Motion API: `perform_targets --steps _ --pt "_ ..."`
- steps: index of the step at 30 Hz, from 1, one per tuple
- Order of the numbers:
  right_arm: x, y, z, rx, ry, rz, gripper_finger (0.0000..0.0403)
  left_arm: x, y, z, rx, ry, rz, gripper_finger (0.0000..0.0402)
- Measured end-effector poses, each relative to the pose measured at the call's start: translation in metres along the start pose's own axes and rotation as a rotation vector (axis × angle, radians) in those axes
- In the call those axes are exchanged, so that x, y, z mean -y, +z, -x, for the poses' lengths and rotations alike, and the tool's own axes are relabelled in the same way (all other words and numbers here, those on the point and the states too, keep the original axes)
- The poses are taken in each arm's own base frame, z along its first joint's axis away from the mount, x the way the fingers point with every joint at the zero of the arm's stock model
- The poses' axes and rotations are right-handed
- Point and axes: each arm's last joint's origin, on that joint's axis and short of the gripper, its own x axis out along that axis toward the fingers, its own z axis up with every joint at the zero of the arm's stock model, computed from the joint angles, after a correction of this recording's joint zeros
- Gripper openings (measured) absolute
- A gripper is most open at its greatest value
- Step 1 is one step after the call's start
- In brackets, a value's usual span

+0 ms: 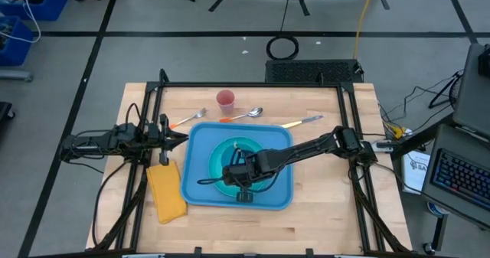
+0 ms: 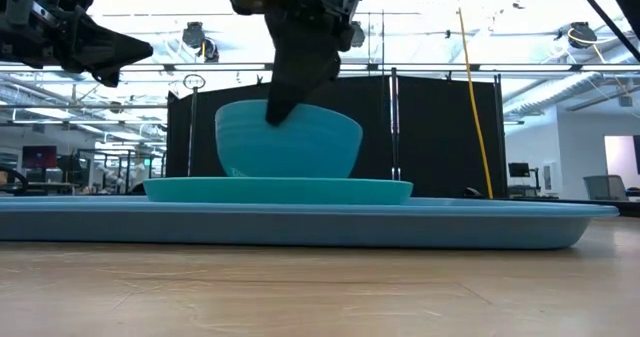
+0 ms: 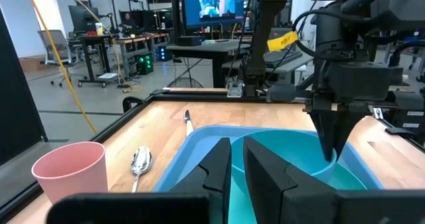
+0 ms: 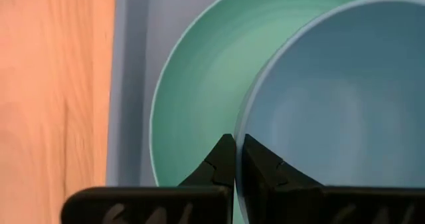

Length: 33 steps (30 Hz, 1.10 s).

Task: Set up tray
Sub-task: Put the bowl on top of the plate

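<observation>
Lying mid-worktop, the tray (image 1: 197,139) already carried a plate (image 1: 218,157) and bowl (image 2: 288,140), whose rim was pinched by the right hand (image 4: 237,159). Cup (image 1: 225,99), cutlery and napkin (image 1: 166,192) remained outside; the left hand (image 1: 181,138) waited, nearly pressed together.

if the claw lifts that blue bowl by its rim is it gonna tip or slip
Likely stiff: the bowl keeps its round shape with the right claw shut on one edge of its rim. Gripped off-centre like that, it may swing or tilt when lifted. Its smooth, plastic-looking wall could slide between the fingers. On the plate it stands upright, so it probably won't roll.
</observation>
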Motion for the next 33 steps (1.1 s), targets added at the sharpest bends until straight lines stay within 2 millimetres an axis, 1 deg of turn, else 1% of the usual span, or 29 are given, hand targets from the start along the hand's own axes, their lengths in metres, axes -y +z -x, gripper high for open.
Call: perform_targets --steps 2,9,15,18,22,30,33 --pt "-0.001 0.0 -0.001 -0.004 0.017 0.008 0.0 0.0 0.0 0.0 0.0 0.0 0.0 0.0047" --pt "-0.006 -0.001 -0.014 -0.018 0.04 0.027 0.0 0.0 0.0 0.0 -0.005 -0.001 -0.001 0.0047" --pt "-0.006 -0.001 -0.014 -0.012 0.043 0.025 0.0006 0.0 0.0 0.0 -0.005 -0.002 -0.001 0.0047" --pt "-0.006 0.0 -0.015 -0.008 0.046 0.011 0.0013 0.0 -0.001 0.0 -0.006 -0.002 -0.001 0.0047" --pt "-0.008 -0.001 -0.015 -0.017 0.097 0.002 0.0025 0.0 -0.001 0.0 -0.008 -0.002 -0.001 0.0047" --pt "-0.009 0.004 -0.015 0.031 0.104 -0.006 0.0054 0.0 -0.001 0.0 -0.012 -0.003 -0.002 0.0047" --pt "-0.008 0.003 -0.015 0.03 0.071 -0.001 0.007 0.0 -0.001 0.0 -0.012 -0.003 -0.002 0.0047"
